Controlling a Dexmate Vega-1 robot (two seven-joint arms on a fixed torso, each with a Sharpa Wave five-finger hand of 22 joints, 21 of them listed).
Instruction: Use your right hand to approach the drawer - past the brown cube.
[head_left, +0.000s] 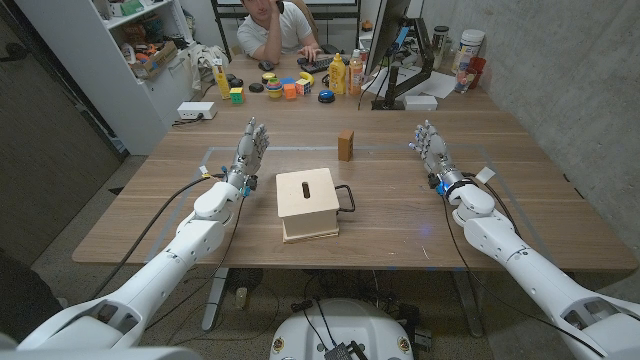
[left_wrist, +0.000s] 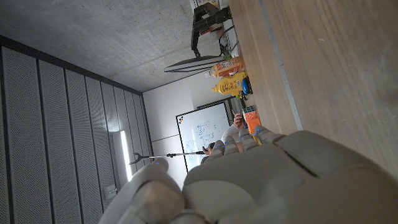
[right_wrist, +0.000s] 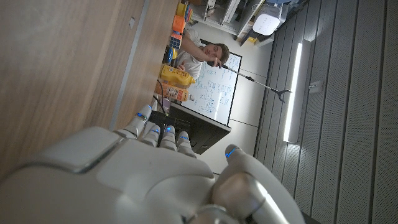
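My right hand (head_left: 432, 150) stands right of centre above the counter (head_left: 400, 215), fingers spread, grasping nothing. The drawer (head_left: 307, 203) sits centre frame; the brown cube (head_left: 345, 144) stands just above it. My left hand (head_left: 248, 152) is released too.

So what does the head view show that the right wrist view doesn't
Head view alone: the drawer with its handle, the brown cube behind it, and the left hand, open. Right wrist view alone: a whiteboard and a lit ceiling lamp. Both: the right hand, open and holding nothing, the table, yellow bottles and a seated person.
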